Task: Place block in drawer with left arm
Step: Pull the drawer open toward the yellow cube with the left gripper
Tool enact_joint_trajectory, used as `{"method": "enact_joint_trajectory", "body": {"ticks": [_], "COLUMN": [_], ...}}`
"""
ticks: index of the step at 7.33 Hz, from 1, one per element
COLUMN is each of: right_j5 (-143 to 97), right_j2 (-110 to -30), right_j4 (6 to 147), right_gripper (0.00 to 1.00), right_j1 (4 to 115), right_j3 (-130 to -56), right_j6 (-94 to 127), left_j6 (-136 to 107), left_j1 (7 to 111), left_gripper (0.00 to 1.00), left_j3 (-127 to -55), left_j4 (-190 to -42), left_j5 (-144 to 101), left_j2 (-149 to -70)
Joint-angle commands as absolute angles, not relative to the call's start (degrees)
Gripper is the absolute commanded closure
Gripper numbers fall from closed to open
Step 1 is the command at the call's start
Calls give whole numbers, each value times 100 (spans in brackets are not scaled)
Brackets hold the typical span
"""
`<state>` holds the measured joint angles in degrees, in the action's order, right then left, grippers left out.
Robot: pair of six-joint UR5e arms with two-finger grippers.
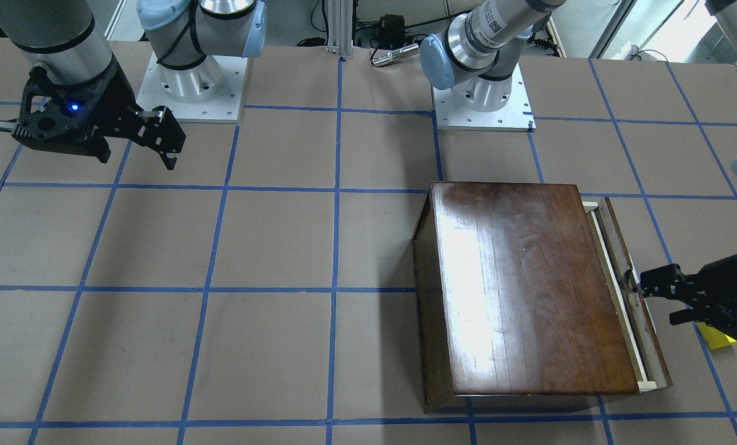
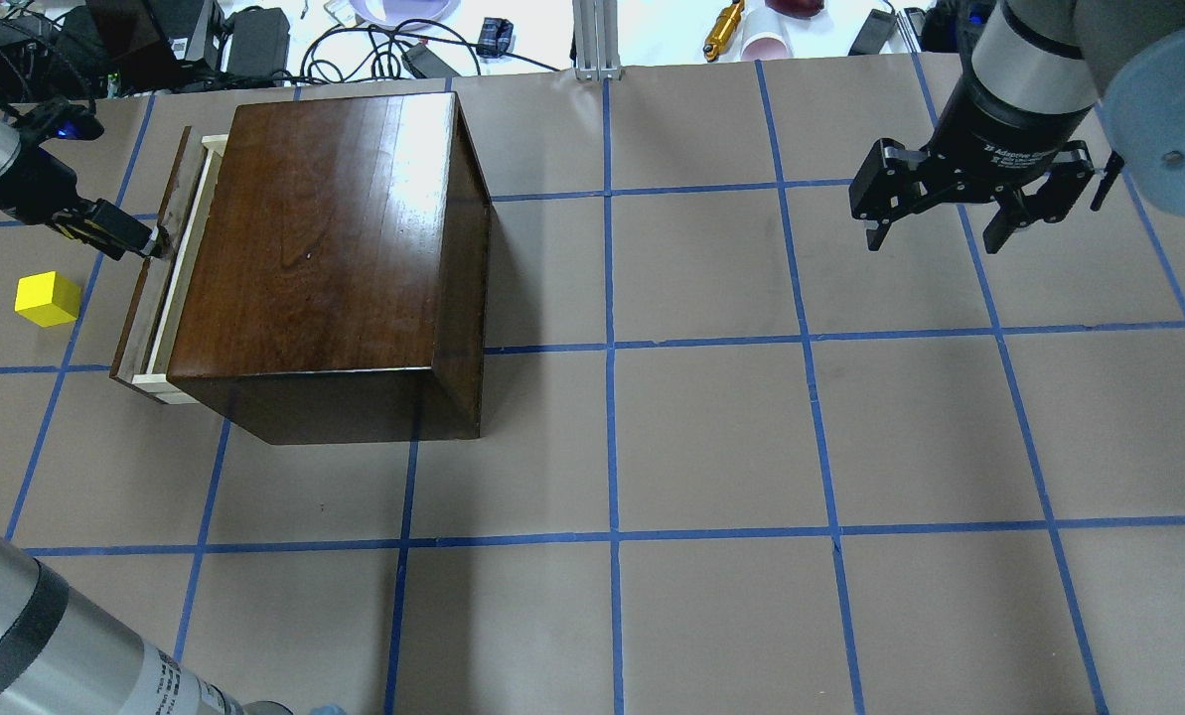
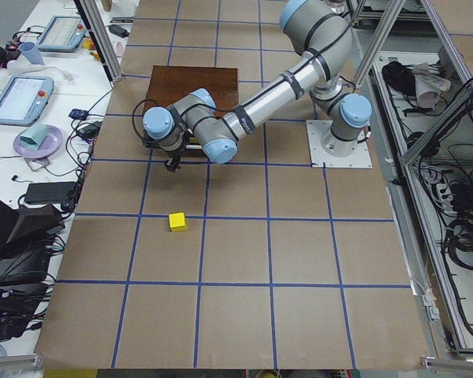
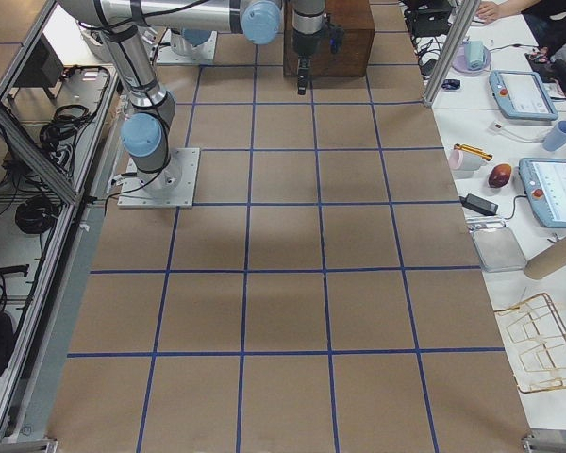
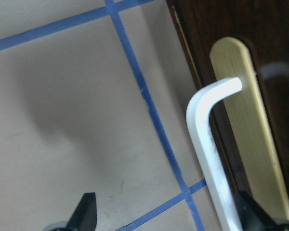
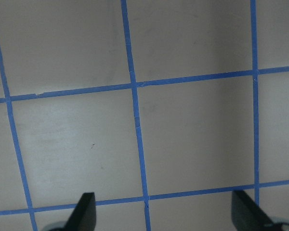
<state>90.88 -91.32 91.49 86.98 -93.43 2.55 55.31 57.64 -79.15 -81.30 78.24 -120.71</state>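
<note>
The yellow block (image 2: 48, 298) lies on the table left of the dark-brown box (image 2: 324, 238), apart from it; it also shows in the front view (image 1: 716, 338) and the left view (image 3: 176, 222). The drawer (image 2: 155, 298) stands pulled out a little, showing a strip of pale wood. My left gripper (image 2: 147, 241) is at the drawer's front panel (image 1: 649, 346). In the left wrist view the left gripper (image 5: 168, 216) is open, with the bent metal handle (image 5: 207, 144) just inside its right finger. My right gripper (image 2: 940, 233) is open and empty, high over the table's other side.
Blue tape lines grid the brown table (image 2: 711, 437). Both arm bases (image 1: 482, 99) stand at the robot's edge. Cables and small items (image 2: 373, 40) lie beyond the far edge. The right wrist view shows only bare table (image 6: 183, 134).
</note>
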Motion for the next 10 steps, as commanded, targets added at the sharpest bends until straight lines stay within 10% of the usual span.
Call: {"method": "enact_joint_trajectory", "body": {"ticks": [1,10], "right_j5": [9088,9088], "right_j2": [-9132,-9132], "right_j4": [9149,9149], "right_gripper": [0,0], "right_j1": [8701,8701], "right_j3": [-9343,-9351], "right_j6": [255,255], "left_j6": [5616,5862], "left_j1": [5713,5607], "left_gripper": [0,0], "left_j3": [-7796,-7568], "left_j4": [-8139,-8130], "left_j5": [7910,8086], "left_j2": [-12155,-12252]}}
